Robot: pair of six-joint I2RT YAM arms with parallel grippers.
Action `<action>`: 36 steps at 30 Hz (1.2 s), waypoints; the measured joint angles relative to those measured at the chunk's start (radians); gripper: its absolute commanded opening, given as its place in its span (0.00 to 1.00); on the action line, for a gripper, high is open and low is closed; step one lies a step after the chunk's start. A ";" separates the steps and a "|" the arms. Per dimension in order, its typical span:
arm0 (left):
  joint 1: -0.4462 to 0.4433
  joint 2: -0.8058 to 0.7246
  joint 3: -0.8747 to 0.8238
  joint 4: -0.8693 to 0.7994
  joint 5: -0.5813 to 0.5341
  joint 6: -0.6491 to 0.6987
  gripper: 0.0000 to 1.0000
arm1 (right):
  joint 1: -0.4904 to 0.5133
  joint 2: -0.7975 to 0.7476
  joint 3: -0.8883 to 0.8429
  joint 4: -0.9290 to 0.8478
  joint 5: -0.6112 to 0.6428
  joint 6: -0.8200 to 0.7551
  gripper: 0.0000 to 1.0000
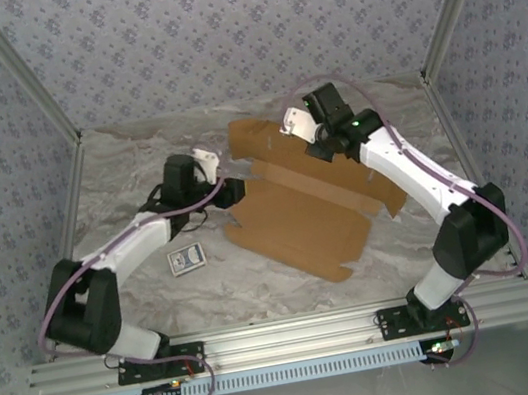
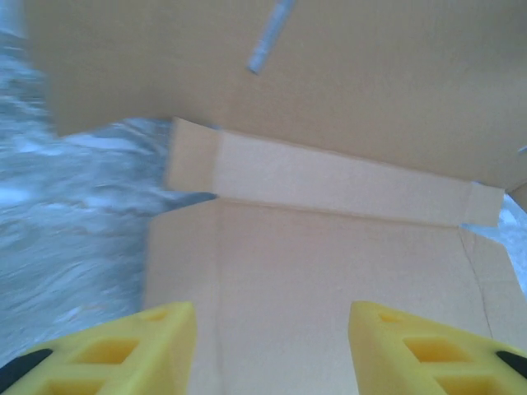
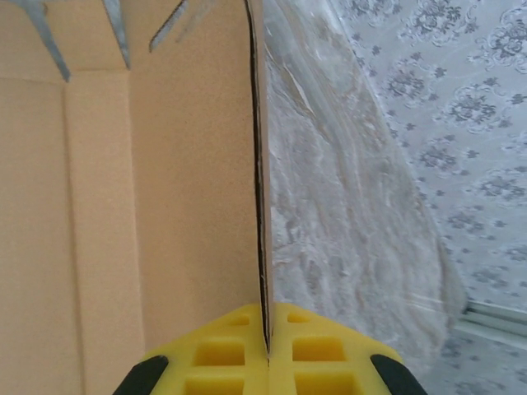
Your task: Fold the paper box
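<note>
While right tool [image 3: 268, 321] pinches the paper box [image 3: 148, 206], left tool [image 2: 270, 321] gapes

paper box [image 1: 305, 201] centre, card packet [image 1: 187, 259] left

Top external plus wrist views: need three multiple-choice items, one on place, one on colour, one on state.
1. The card packet lies:
A) on the table, left of the paper box
B) on top of the box
C) in the far right corner

2. The gripper fingers are:
A) black
B) yellow
C) red

3. The right gripper is:
A) open above the table
B) shut on the card packet
C) shut on an edge of the paper box

Key:
1 A: the top view shows it on the table beside the box's left edge.
2 B: both wrist views show yellow foam.
3 C: its wrist view shows the fingers pressed together on a cardboard edge.
</note>
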 measured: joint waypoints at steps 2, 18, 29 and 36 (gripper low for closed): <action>0.043 -0.053 -0.026 0.000 -0.029 -0.034 0.55 | 0.016 0.029 -0.019 0.062 0.061 -0.044 0.00; 0.182 -0.086 -0.079 0.038 -0.119 -0.190 0.57 | 0.168 -0.027 -0.433 0.685 0.287 -0.311 0.00; 0.242 0.026 -0.029 0.085 -0.097 -0.146 0.63 | 0.190 -0.046 -0.619 1.050 0.310 -0.513 0.00; 0.277 0.204 0.211 0.019 -0.077 -0.063 0.61 | 0.152 -0.047 -0.630 1.102 0.230 -0.587 0.00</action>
